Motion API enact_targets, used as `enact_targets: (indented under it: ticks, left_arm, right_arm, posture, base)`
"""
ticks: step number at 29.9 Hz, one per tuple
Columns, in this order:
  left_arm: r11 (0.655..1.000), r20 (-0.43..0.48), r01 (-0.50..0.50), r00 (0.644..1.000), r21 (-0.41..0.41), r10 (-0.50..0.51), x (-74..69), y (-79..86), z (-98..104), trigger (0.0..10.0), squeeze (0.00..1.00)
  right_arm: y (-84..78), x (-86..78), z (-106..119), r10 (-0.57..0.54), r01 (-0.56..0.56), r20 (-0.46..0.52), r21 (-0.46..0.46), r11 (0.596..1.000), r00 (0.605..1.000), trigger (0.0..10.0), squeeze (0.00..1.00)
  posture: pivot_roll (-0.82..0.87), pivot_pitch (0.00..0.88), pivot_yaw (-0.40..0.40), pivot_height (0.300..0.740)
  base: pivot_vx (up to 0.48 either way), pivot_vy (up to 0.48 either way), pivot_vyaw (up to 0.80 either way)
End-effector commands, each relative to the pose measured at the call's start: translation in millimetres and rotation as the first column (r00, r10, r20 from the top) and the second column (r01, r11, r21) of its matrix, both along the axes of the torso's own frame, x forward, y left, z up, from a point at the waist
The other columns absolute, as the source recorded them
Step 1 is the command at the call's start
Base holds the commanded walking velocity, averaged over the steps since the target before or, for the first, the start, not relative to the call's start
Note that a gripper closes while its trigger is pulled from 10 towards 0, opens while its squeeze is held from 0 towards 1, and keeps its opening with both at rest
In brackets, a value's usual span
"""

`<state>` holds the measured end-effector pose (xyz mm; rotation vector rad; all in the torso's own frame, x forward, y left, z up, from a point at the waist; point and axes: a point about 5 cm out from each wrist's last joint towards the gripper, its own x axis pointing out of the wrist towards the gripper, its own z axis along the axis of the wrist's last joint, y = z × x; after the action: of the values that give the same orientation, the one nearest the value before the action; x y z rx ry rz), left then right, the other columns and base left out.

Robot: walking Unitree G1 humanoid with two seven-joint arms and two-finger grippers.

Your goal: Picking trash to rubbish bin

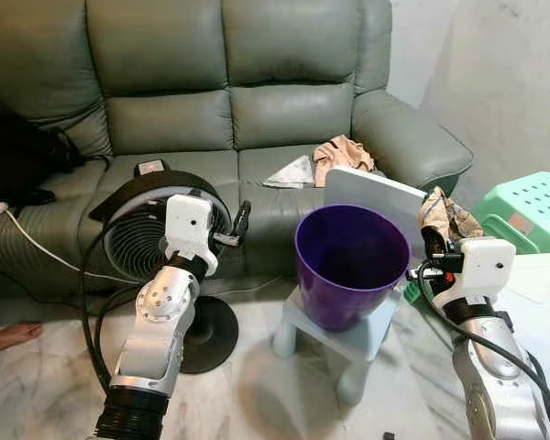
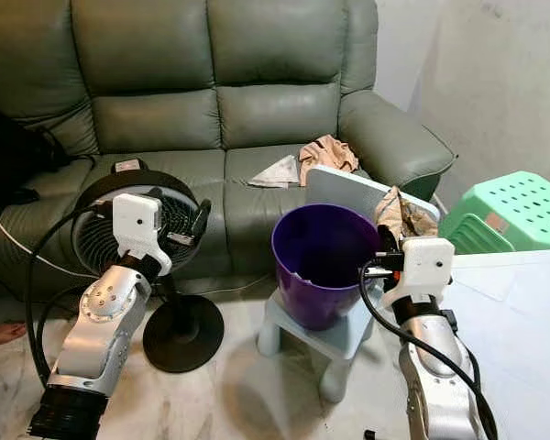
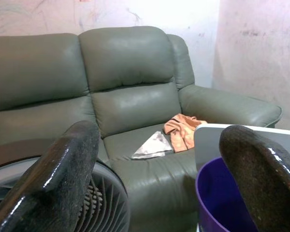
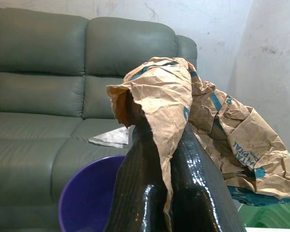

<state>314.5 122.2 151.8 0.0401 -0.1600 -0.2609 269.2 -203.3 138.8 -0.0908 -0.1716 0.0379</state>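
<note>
Presently, item one: crumpled brown paper bag (image 4: 203, 121), printed in blue, clamped between the two black fingers of the right claw (image 1: 434, 240). Held aloft just outside the rim of the purple bin (image 1: 351, 261), at about three o'clock from the bin's mouth in the head views. Its bulk stands above the fingers and flops away from the bin.

Item two: purple bin, upright, mouth open, standing on a small pale stool (image 1: 344, 344) on the marble floor (image 1: 37, 394). A grey-white flat panel (image 1: 371, 197) leans behind it at twelve o'clock.

Governing relation: the bin mouth lies toward nine o'clock of the right claw and lower; by my estimate the bag must travel that way, across the rim, before release. The right arm is the nearer one.

Item three: left claw (image 1: 242, 220), fingers spread apart, holding nothing, raised before a black fan (image 1: 137, 243) at nine o'clock of the bin.

Item four: green sofa (image 1: 229, 119), bearing a peach cloth (image 1: 342, 156) and a grey-white folded scrap (image 1: 291, 173) on the seat, twelve o'clock of the bin.

Item five: green plastic stool (image 1: 530, 209), two o'clock of the bin.
</note>
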Motion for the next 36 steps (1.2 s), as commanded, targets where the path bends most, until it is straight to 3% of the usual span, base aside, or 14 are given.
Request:
enact_targets:
  ticks: [1,30,36]
  left_arm:
    - [1.000,0.012,0.013,1.000,0.002,-0.013,1.3,-0.5,4.8,10.0,0.00]
    - [1.000,0.014,0.022,1.000,0.002,-0.022,2.7,0.0,7.6,10.0,0.00]
    - [1.000,0.021,0.021,1.000,0.011,-0.022,-2.0,-2.6,5.5,10.0,0.00]
  right_arm:
    - [-0.4,0.7,-0.4,0.002,-0.002,0.001,0.002,1.000,1.000,10.0,0.00]
    - [-2.0,-1.3,-3.4,0.007,-0.007,-0.005,0.009,1.000,1.000,10.0,0.00]
    - [-3.9,1.2,-7.0,0.028,-0.028,-0.040,-0.009,1.000,0.999,10.0,0.00]
  posture:
    - [-0.02,0.016,-0.002,0.740]
    - [-0.02,0.027,0.011,0.740]
    - [-0.01,0.035,0.000,0.740]
  base:
    - [0.307,0.000,0.00]
    - [0.316,0.000,0.00]
    - [0.082,0.000,0.00]
